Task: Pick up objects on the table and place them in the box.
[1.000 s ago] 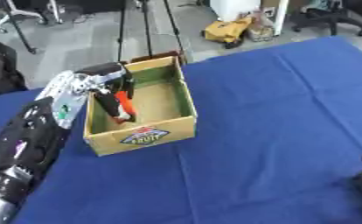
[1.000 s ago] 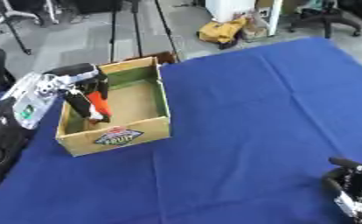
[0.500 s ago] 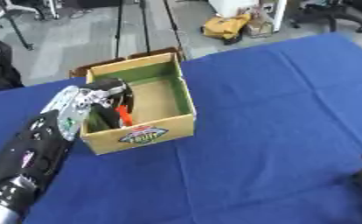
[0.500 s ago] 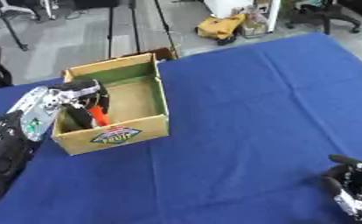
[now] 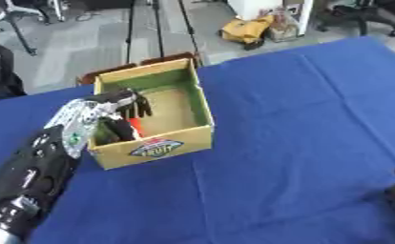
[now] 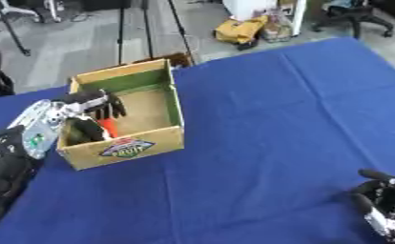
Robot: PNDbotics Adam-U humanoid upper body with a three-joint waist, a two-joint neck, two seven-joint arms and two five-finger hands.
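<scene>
Fingers [image 5: 137,106] of the left hand [image 5: 109,109] hang over the left wall of the box [image 5: 202,114], curled downward into the interior. Whether they still pinch anything cannot be told; the thumb is hidden behind the wall. Directly below them an orange-red object [image 5: 135,127] shows inside the box, near the front left, partly masked by a dark shape beside it.

Step in hand, by judgement: release into the box. To do it well, the fingers should spread fully while over the box floor, then the hand should rise straight up clear of the wall, so as not to drag the object out or shift the box on the counter [image 5: 301,119].

Which end of the object leads, if either does, cannot be told.

The right hand [image 6: 383,205] rests at the lower right corner, fingers relaxed and apart, holding nothing.
</scene>
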